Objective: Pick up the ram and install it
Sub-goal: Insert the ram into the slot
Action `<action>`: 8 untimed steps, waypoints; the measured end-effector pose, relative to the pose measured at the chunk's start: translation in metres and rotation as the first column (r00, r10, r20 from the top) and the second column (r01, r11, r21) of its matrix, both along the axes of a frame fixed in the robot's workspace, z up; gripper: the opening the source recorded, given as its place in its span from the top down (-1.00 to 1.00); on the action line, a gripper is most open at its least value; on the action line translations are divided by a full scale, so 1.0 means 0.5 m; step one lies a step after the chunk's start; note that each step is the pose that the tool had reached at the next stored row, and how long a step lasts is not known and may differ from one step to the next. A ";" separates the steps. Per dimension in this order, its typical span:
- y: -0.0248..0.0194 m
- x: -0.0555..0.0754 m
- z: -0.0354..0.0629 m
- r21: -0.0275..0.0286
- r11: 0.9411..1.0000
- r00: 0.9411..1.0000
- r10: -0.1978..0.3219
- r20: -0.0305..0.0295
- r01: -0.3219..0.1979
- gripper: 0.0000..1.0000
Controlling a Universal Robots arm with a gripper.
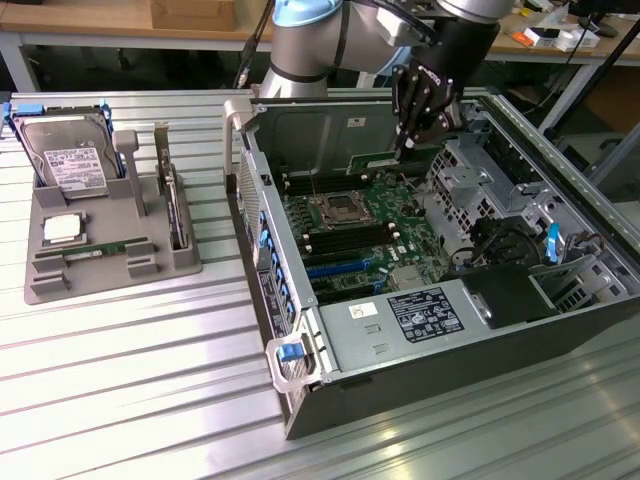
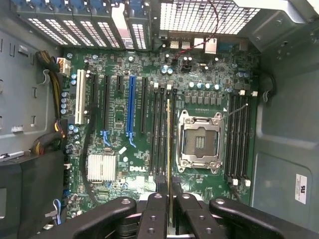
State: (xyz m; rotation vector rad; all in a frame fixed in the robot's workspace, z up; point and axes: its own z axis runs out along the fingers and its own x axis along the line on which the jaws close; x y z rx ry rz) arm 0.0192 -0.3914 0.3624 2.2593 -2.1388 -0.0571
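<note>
My gripper [image 1: 406,142] hangs inside the open computer case [image 1: 262,250], over the far part of the motherboard [image 1: 375,235]. It is shut on the ram [image 1: 378,160], a thin green stick held on edge. In the wrist view the ram [image 2: 168,144] runs as a narrow line out from between my black fingers [image 2: 153,215]. There it lies along the black memory slots [image 2: 160,134] beside the empty silver processor socket [image 2: 199,142]. Whether the ram touches a slot I cannot tell.
On the exterior view's left, a grey tray [image 1: 40,285] holds a hard drive [image 1: 68,160], a square silver chip [image 1: 62,228] and another green stick [image 1: 95,249]. Drive cages [image 1: 470,175] and cables [image 1: 510,240] crowd the case on the exterior view's right. A power supply [image 1: 400,320] fills its near end.
</note>
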 end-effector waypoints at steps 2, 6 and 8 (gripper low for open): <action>-0.0013 -0.003 -0.013 -0.002 1.000 1.000 0.000 0.000 0.000 0.73; -0.0037 -0.013 -0.037 -0.004 1.000 1.000 -0.004 0.000 0.004 0.73; -0.0038 -0.014 -0.057 -0.007 0.999 0.999 -0.049 0.000 0.049 0.73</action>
